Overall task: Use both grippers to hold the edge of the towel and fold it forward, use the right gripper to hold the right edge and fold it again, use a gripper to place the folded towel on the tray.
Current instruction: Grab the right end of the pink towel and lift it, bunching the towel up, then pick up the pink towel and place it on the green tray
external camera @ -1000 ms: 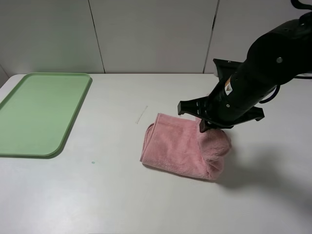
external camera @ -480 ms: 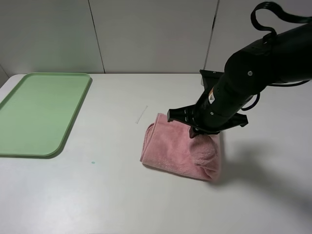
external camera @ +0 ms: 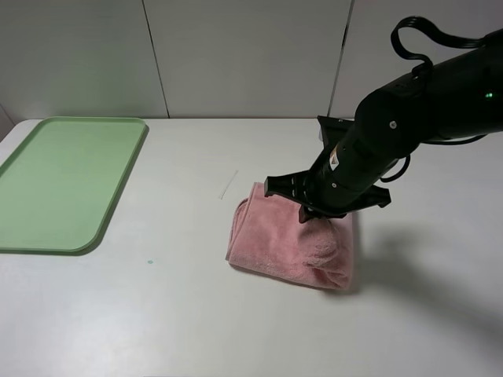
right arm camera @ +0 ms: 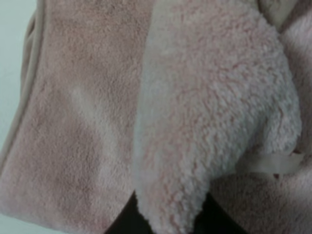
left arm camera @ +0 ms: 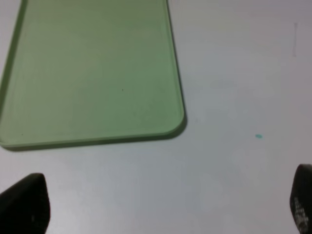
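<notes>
The towel [external camera: 287, 243], a soft pink, fluffy terry cloth, is seen lying folded on the flat white desk [external camera: 173, 314], a little right of the middle in the high view. Its thin stitched pink hem [right arm camera: 28, 68] is visible along one side in the right wrist view. The right side of the cloth is raised off the lower layers as a thick flap, and this flap is pinched between the black jaws of the right claw [external camera: 308, 216], which is closed tightly on it [right arm camera: 168, 222]. A pale strip of fabric [right arm camera: 273, 163] is seen beside the lifted flap.

The flat, pale green plastic tray [external camera: 63, 181], rectangular with rounded corners and a low rim, is placed at the left end of the desk, well apart from the towel. It is also seen in the left wrist view [left arm camera: 92, 73], where the left claw [left arm camera: 163, 204] is held above bare desk near the tray with its two black tips spread wide and nothing between them.

A small label [external camera: 339, 157] with an orange mark is fixed to the bulky black right arm [external camera: 409, 118]; its writing cannot be read. A tiny teal speck [external camera: 148, 261] is seen on the desk between tray and towel.
</notes>
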`<act>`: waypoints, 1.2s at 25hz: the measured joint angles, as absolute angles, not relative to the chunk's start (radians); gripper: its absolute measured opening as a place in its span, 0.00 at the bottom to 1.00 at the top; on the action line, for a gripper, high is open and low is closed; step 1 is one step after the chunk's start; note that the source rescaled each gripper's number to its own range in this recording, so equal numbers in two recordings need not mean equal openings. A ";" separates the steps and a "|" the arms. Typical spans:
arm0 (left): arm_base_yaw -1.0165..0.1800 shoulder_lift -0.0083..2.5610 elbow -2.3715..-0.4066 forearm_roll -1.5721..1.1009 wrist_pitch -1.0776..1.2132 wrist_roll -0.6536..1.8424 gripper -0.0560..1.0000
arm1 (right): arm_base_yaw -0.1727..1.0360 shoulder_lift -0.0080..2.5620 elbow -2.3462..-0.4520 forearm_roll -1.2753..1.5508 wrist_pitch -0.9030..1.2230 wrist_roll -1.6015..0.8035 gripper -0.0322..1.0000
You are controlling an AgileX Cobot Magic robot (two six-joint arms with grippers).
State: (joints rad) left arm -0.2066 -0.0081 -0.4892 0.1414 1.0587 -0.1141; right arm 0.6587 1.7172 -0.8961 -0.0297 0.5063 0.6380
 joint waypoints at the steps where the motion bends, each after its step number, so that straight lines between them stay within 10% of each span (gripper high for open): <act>1: -0.207 -0.008 -0.489 0.141 1.059 -0.114 0.99 | 0.659 1.717 -0.896 -0.029 0.506 0.638 0.11; 11: -0.207 -0.008 -0.489 0.141 1.059 -0.114 0.99 | 0.659 1.717 -0.896 -0.008 0.476 0.625 0.15; 15: -0.207 -0.008 -0.489 0.141 1.059 -0.114 0.99 | 0.667 1.717 -0.896 0.000 0.422 0.559 0.73; 18: -0.207 -0.008 -0.489 0.141 1.059 -0.114 0.99 | 0.675 1.717 -0.896 0.019 0.373 0.518 0.94; 30: -0.207 -0.008 -0.489 0.141 1.059 -0.114 0.99 | 0.677 1.717 -0.896 0.042 0.343 0.507 1.00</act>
State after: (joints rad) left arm -0.2066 -0.0081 -0.4892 0.1414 1.0587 -0.1141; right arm 0.6771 1.7172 -0.8961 0.0415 0.3427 0.5071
